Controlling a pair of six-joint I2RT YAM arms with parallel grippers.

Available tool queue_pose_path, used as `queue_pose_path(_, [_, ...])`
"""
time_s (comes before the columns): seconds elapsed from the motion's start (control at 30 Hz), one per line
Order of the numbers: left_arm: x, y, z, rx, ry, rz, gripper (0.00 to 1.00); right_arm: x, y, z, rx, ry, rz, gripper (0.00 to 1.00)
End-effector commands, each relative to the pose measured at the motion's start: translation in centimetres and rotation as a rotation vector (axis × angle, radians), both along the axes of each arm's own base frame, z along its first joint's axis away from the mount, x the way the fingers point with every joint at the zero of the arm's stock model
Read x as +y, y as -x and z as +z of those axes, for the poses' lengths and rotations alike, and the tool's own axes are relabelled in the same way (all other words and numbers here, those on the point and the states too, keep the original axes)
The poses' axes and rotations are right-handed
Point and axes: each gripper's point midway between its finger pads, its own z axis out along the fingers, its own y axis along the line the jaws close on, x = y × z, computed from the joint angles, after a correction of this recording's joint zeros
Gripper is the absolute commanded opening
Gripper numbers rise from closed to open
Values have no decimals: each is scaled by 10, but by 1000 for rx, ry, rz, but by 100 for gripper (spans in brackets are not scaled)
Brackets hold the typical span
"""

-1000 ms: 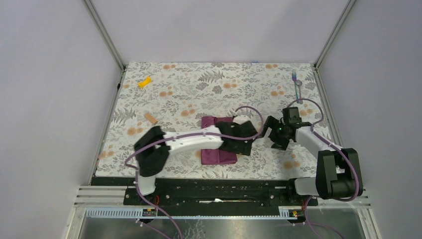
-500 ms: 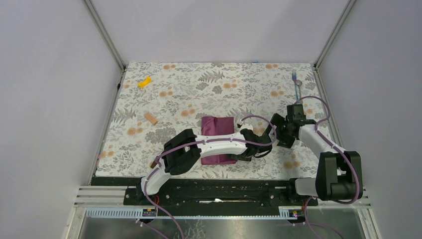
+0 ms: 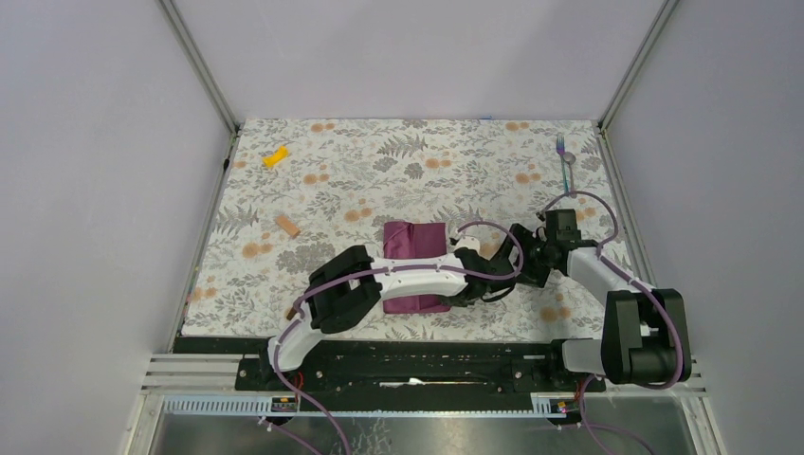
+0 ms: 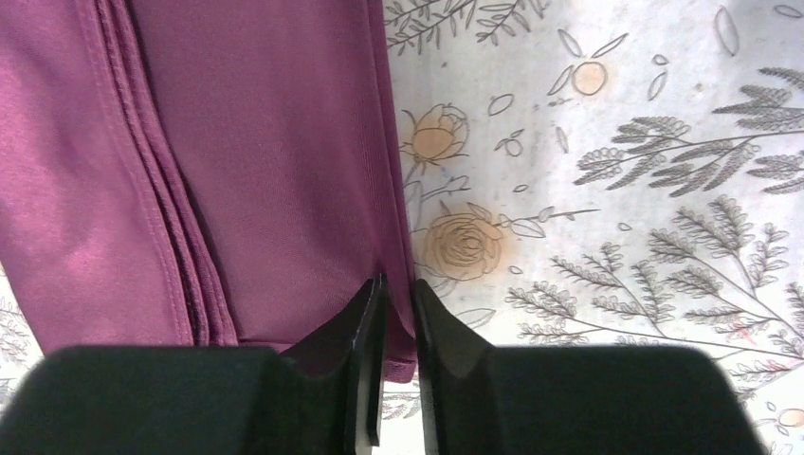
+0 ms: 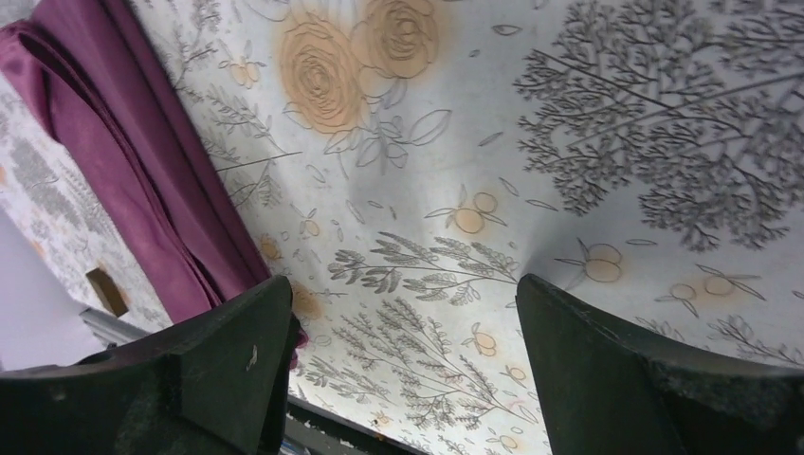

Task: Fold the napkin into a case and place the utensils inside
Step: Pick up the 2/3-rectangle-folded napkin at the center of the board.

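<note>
The plum napkin (image 3: 414, 239) lies folded into a long rectangle mid-table, with my left arm stretched across its middle. My left gripper (image 3: 457, 296) is at its near right corner. In the left wrist view the jaws (image 4: 398, 284) are pinched nearly shut on the napkin (image 4: 275, 142), with its right hem between them. My right gripper (image 3: 521, 256) hovers just right of the cloth, open wide over bare tablecloth (image 5: 403, 294), and the napkin (image 5: 123, 142) shows off to its left. A fork (image 3: 565, 163) with a bluish handle lies at the far right edge.
A small yellow piece (image 3: 276, 156) sits at the far left of the floral tablecloth (image 3: 379, 180). A brown block (image 3: 287, 226) lies left of the napkin. Grey walls and metal posts close in the table's sides. The left arm reaches in from the near left, the right arm from the near right.
My left arm has lowered, and its jaws have closed from open onto the napkin's right hem. The right gripper has shifted slightly and stays open.
</note>
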Motion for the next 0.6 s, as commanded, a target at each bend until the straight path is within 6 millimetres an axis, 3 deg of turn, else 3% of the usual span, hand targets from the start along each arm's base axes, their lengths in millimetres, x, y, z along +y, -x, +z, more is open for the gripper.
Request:
queue_pose_path(0.0, [10,2,4,0,1,-24,10,19,-8,15,-104,-117,88,96])
queue_pose_path(0.23, [1,5,25,-5,119,-98,0,70,-13,29,-153,-423,216,100])
queue_pose_path(0.43, [6,6,51,-40,202,-121,0,111,-17,31,-154,-513,261,100])
queue_pose_path(0.57, [11,8,58,-56,231,-122,0,133,-14,26,-112,-554,273,98])
